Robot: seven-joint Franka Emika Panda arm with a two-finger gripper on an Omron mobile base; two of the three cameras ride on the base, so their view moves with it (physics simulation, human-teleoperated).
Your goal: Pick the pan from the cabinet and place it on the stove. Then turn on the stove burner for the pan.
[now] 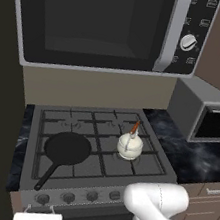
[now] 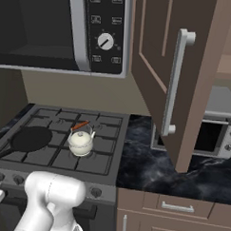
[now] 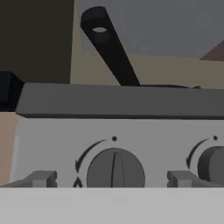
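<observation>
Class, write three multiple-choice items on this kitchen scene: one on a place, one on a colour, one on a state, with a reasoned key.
1. Where is the pan?
A on the stove, front left
B inside the cabinet
C on the counter

2. What colour is the kettle body?
A black
B white
C red

3. How is the cabinet door?
A shut
B missing
C swung open

Key: 1 A, it lies on the front-left grate; 2 B, the body is white under a reddish handle; 3 C, the door stands out over the counter.
</observation>
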